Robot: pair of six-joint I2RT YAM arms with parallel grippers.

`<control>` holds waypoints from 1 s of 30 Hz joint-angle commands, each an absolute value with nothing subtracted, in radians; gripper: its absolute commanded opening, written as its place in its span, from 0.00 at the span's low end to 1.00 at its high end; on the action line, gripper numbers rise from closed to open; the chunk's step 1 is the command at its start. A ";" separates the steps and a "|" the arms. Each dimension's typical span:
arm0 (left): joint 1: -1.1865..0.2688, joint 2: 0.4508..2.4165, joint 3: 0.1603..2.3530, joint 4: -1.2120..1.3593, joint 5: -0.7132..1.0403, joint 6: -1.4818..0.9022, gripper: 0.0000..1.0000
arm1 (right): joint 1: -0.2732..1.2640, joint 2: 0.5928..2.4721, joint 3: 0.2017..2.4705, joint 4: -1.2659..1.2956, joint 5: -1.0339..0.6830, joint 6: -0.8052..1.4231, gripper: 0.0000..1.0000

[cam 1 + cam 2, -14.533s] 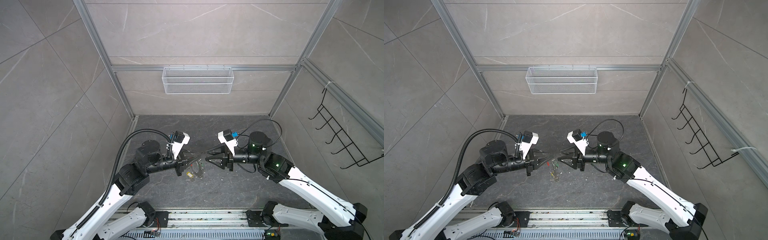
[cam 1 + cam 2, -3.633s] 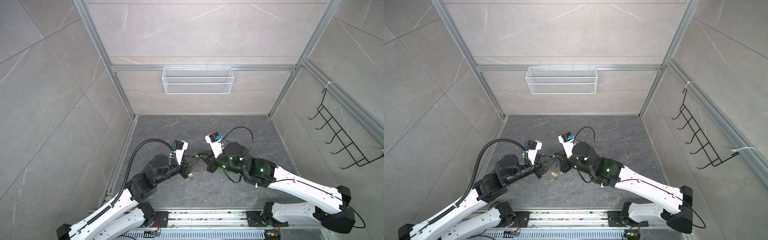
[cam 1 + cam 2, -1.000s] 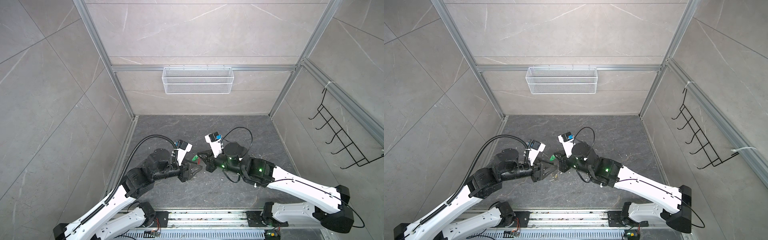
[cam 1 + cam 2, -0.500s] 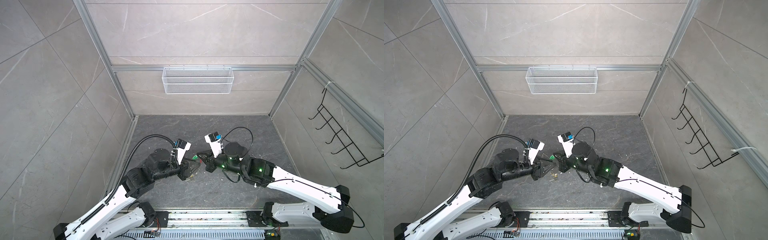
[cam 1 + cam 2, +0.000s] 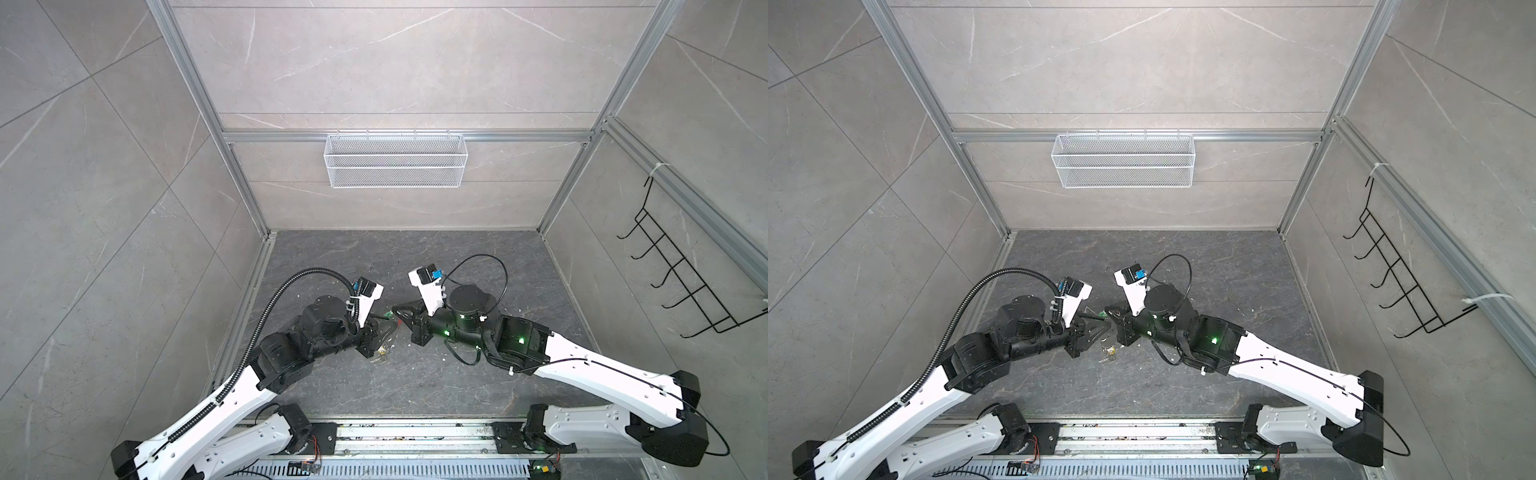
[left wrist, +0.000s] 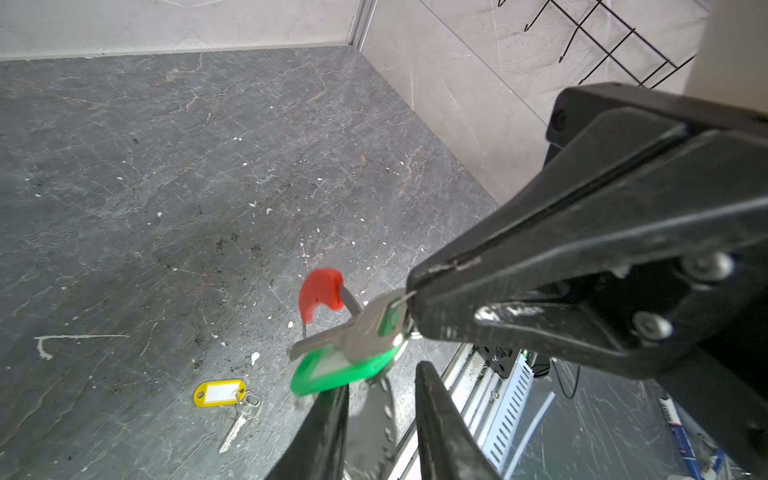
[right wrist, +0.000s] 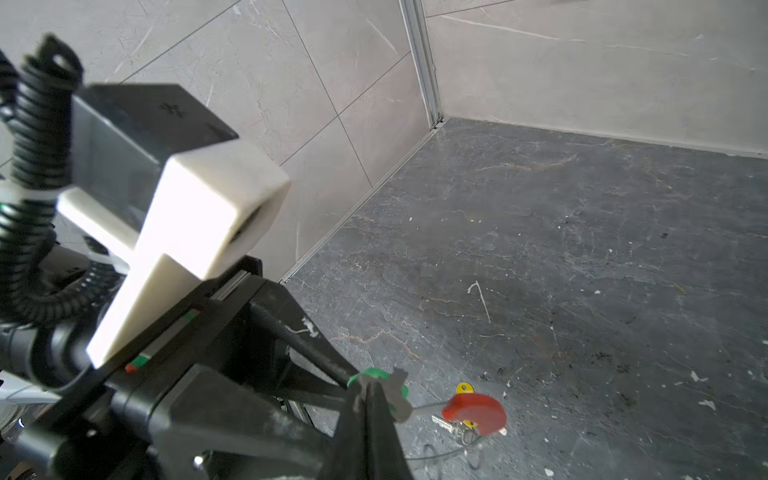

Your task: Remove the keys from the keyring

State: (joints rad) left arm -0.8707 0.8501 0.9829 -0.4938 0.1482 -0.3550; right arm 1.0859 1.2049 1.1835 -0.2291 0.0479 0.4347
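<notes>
My right gripper (image 7: pixel 371 387) is shut on the thin wire of the keyring (image 7: pixel 428 404), holding it above the floor. The ring's red sleeve (image 6: pixel 320 291) sticks out beyond the tips. A silver key with a green tag (image 6: pixel 338 368) hangs from the ring right at those tips. My left gripper (image 6: pixel 380 378) sits just under the tag, its jaws a narrow gap apart and one fingertip (image 6: pixel 338 395) at the tag's edge. The other key, with a yellow tag (image 6: pixel 218 392), lies loose on the floor. Both grippers meet mid-floor in both top views: left gripper (image 5: pixel 384 328), right gripper (image 5: pixel 1111 311).
The dark stone floor (image 5: pixel 415 257) is walled on three sides. A white wire basket (image 5: pixel 395 160) hangs on the back wall, and a black hook rack (image 5: pixel 681 278) on the right wall. A metal rail (image 5: pixel 415 432) runs along the front edge.
My left gripper's jaws have narrowed and crept closer under the green tag. The right gripper has kept its hold and place.
</notes>
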 commanded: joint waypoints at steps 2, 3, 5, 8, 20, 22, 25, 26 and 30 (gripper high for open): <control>-0.871 0.856 1.002 -0.475 0.120 -0.308 0.29 | 1.084 1.193 1.174 -0.181 0.031 0.462 0.00; -0.872 0.858 1.002 -0.471 0.118 -0.306 0.29 | 1.084 1.194 1.174 -0.180 0.029 0.466 0.00; -0.871 0.860 0.998 -0.458 0.118 -0.306 0.28 | 1.083 1.197 1.172 -0.176 0.026 0.473 0.00; -0.872 0.858 0.995 -0.449 0.111 -0.302 0.25 | 1.084 1.197 1.174 -0.174 0.028 0.476 0.00; -0.872 0.822 0.963 -0.413 0.062 -0.316 0.11 | 1.084 1.198 1.172 -0.181 0.036 0.490 0.00; -0.871 0.814 0.960 -0.408 0.059 -0.318 0.08 | 1.084 1.197 1.171 -0.182 0.043 0.491 0.00; -0.871 0.806 0.957 -0.406 0.043 -0.324 0.02 | 1.083 1.195 1.169 -0.186 0.049 0.491 0.00; -0.871 0.803 0.956 -0.406 0.040 -0.326 0.00 | 1.083 1.193 1.170 -0.186 0.052 0.492 0.00; -0.871 0.792 0.954 -0.394 0.049 -0.342 0.00 | 1.083 1.191 1.165 -0.186 0.066 0.497 0.00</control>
State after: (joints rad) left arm -0.8707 0.8139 0.9535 -0.4500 0.0559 -0.3294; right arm 1.0859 1.2049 1.1801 -0.2096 0.0425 0.4797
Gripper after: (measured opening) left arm 0.049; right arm 0.050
